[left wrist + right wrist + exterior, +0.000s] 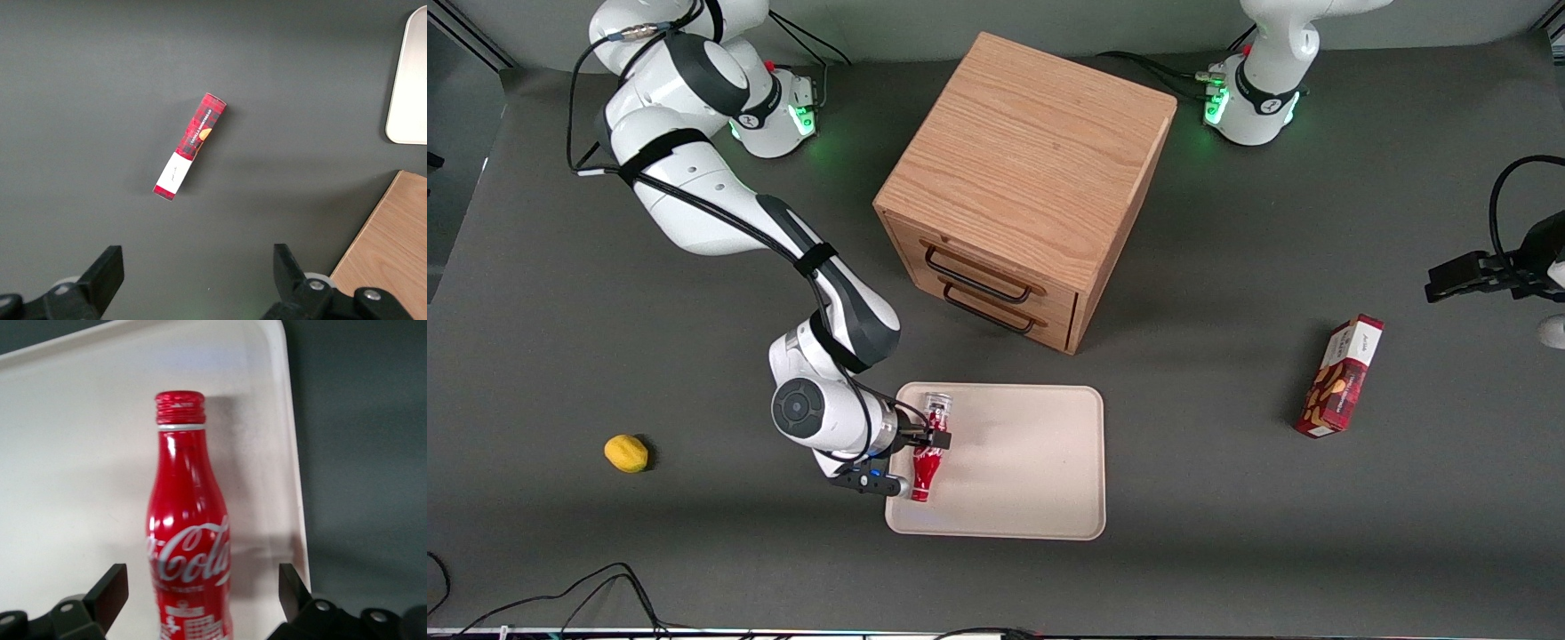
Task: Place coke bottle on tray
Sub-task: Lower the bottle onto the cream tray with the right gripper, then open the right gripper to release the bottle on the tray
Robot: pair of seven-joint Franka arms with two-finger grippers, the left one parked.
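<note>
Lying on the tray (1032,462), the bottle (927,458) sits at lower centre of the front frame, just inside the tray edge nearest the working arm, cap toward the camera. Jaws (934,437) stand spread on either side of its body, not touching it. Placement looks done; by my reading only the arm's retreat remains. Drawers (1018,187) sit above, at upper centre.

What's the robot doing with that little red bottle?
The robot's gripper is beside the coke bottle, which lies on the tray near the working arm's edge. The wrist view shows its fingers spread wide on either side of the bottle, so it isn't squeezing it. The bottle is already on the tray.
</note>
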